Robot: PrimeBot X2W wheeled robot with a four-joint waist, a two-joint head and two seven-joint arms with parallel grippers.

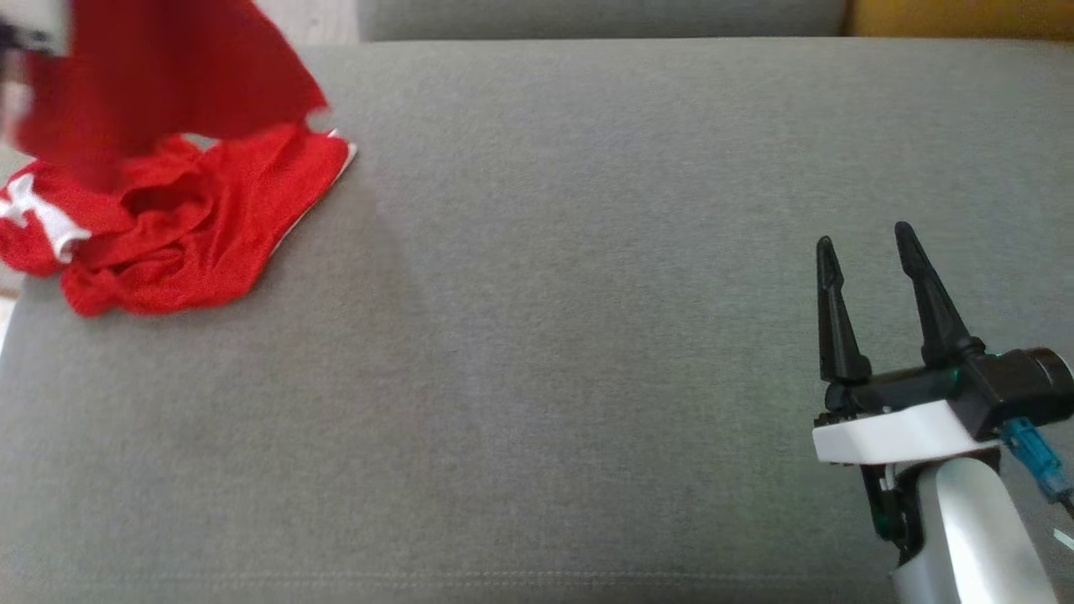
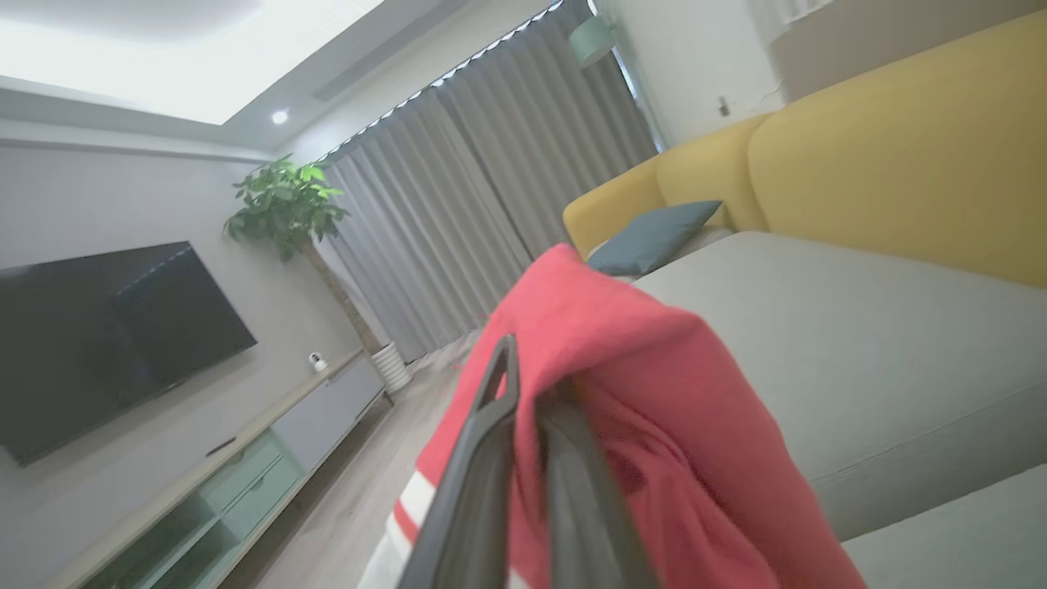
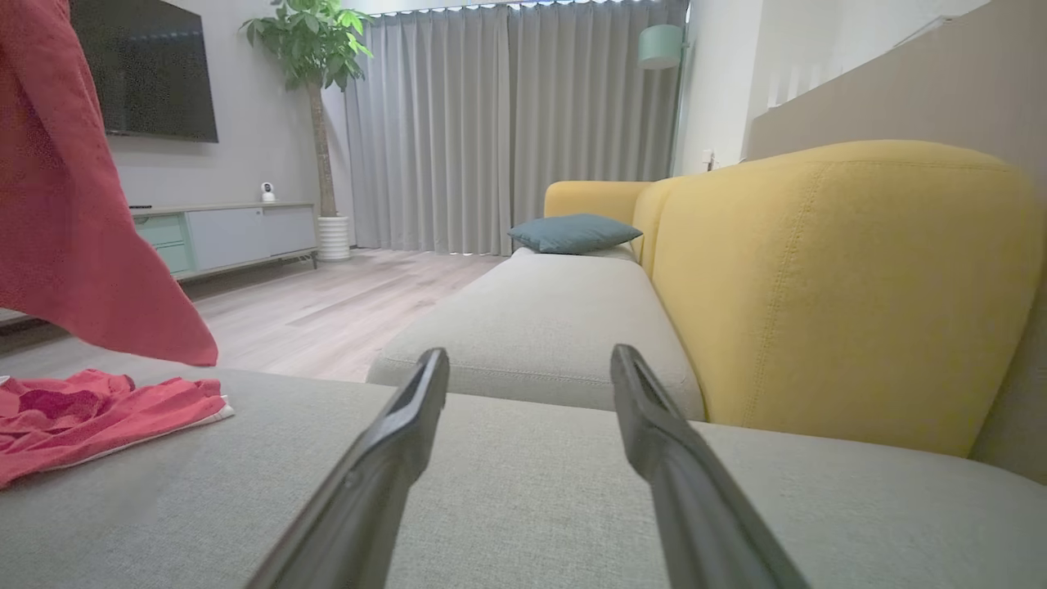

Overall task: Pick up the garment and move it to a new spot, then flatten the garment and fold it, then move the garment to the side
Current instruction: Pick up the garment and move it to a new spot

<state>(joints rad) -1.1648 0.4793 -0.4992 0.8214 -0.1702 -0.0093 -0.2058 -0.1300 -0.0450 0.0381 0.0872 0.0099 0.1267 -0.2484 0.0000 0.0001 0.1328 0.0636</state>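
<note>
Left gripper (image 2: 530, 393) is pinching the red garment (image 1: 168, 226), holding part raised at upper left. Right gripper (image 1: 864, 243) is idling wide. Moving, flattening and folding are pending.

Right gripper (image 1: 864, 234), lower right of head view: two long black fingers (image 1: 839, 319), tapered to points. Black base block (image 1: 998, 386), green glint noted at joint. White plate (image 1: 889, 436) beneath, pale silver forearm (image 1: 965, 528) below. Teal-blue connector (image 1: 1028, 453) with cable seen near right edge. Left gripper (image 2: 536, 384), bottom centre of left wrist view: dark grey fingers, one slotted near tip.
</note>
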